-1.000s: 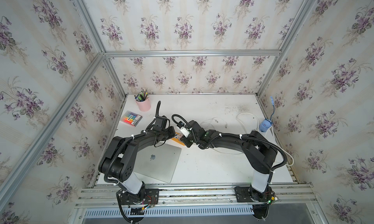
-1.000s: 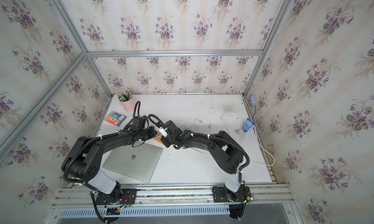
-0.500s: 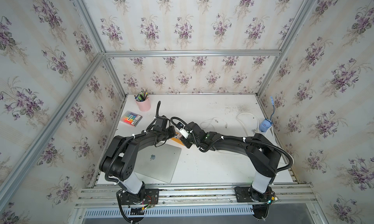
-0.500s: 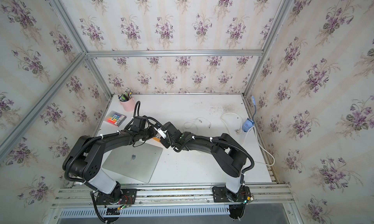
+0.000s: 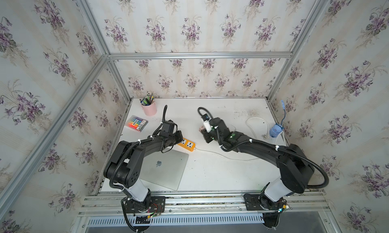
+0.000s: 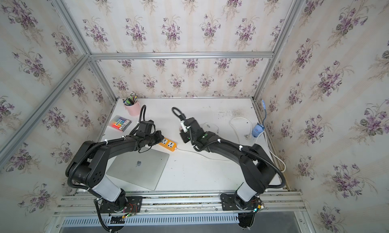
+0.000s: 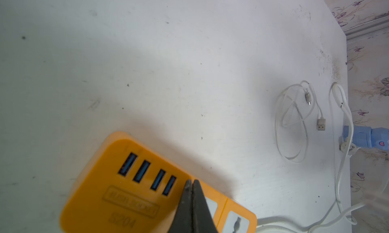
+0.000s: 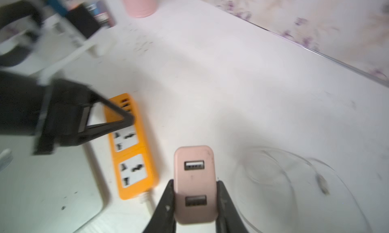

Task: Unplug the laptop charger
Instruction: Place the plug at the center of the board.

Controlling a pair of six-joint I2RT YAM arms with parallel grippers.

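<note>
The right gripper (image 8: 195,182) pinched the laptop charger (image 8: 194,156) clear of the power strip (image 8: 134,151) (left gripper (image 7: 191,182), pressed together, rested on it). Lifting straight seemed best.

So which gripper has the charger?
The right gripper, clamped on the pinkish laptop charger; the left gripper is shut, empty, over the orange power strip.

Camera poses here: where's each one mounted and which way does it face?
Top views: stereo pair high over the front, looking down at the table; left arm, right arm whole.
Left wrist: on left arm, looking past shut left gripper, over the power strip, toward a thin white cable.
Right wrist: on right arm, looking past right gripper shut on the laptop charger.
Shared: both wrist views show power strip and cable.
</note>
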